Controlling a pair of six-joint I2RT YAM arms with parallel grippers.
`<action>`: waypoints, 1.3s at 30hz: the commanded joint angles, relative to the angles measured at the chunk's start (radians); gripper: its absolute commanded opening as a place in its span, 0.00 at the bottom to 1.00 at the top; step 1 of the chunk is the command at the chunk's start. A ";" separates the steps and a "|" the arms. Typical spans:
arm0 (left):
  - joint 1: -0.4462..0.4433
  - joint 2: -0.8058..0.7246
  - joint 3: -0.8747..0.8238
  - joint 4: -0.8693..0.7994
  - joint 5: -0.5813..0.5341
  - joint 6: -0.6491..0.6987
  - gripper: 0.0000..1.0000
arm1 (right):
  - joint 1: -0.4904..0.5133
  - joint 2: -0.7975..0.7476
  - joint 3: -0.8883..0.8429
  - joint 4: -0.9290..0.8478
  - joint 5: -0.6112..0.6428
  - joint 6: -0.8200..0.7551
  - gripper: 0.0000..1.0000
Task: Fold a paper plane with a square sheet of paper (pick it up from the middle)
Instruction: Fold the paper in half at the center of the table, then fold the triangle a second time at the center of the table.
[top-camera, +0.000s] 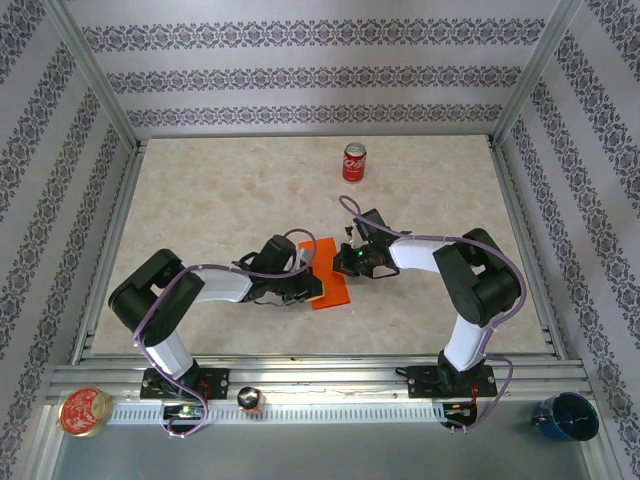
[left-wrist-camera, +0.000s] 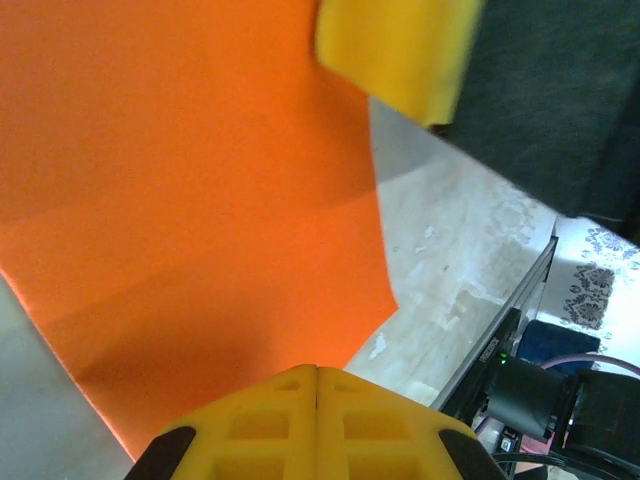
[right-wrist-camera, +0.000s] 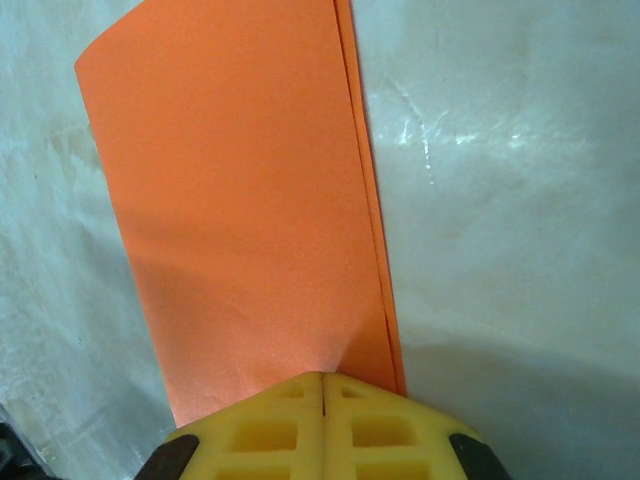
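Currently square sheet of paper (top-camera: 332, 288) lies folded double, mid-bench (top-camera: 200, 200), between arms. Left end effector (left-wrist-camera: 317, 372) jaws fully closed, tip over sheet. Right end effector (right-wrist-camera: 323, 378) likewise closed, tip at sheet's doubled edge.

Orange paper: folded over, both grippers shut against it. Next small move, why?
Probably sweep the left gripper over the paper to press it flat: its far corner looks curled, two layers lie roughly aligned, and the right gripper seems to pin it.
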 joint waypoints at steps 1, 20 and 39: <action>-0.029 0.037 -0.045 0.100 0.031 -0.048 0.00 | -0.007 0.050 -0.065 -0.158 0.119 0.006 0.00; -0.047 -0.212 -0.046 -0.277 -0.032 0.181 0.01 | -0.010 0.045 -0.043 -0.168 0.090 -0.008 0.00; 0.164 0.149 0.375 -0.241 -0.078 0.165 0.00 | -0.030 -0.327 -0.115 -0.159 0.002 0.070 0.21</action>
